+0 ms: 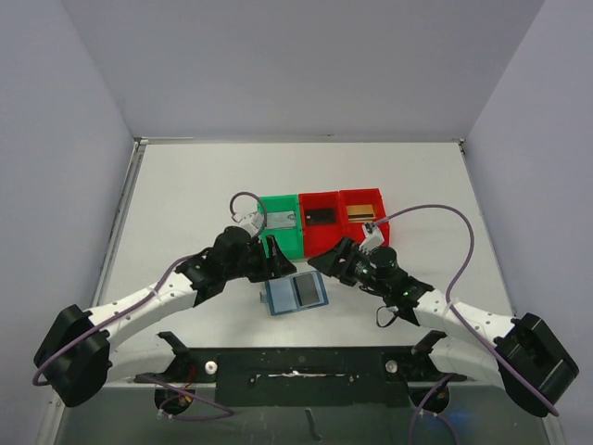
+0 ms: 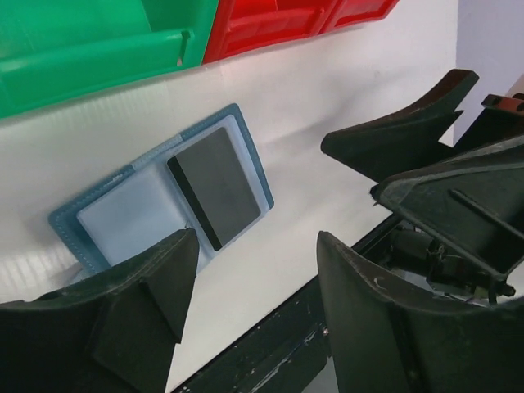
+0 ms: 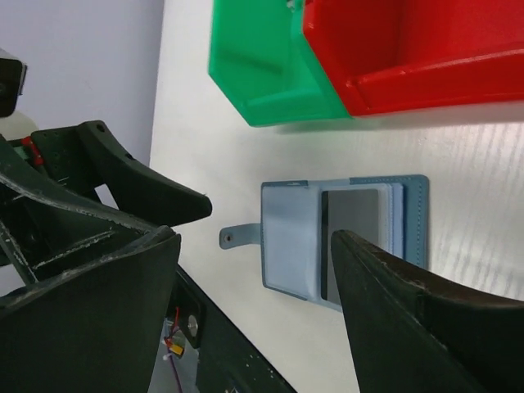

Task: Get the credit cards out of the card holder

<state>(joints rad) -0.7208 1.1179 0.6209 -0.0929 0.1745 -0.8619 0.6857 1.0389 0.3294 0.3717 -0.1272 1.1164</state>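
Both spread open and empty — left gripper [image 1: 275, 258], right gripper [image 1: 326, 260] — in front of green bin [image 1: 281, 225]. Card holder [image 1: 295, 294] unfolded flat just before same bin, dark card [image 1: 307, 291] in one pocket. Card likely light, stiff, slick: pinch at exposed edge; soft holder apt to lift.

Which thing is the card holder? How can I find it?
On the white table stands a row of bins. Just on the near side of the green bin lies the card holder. It alone is flat, blue and open, with a dark card inside.
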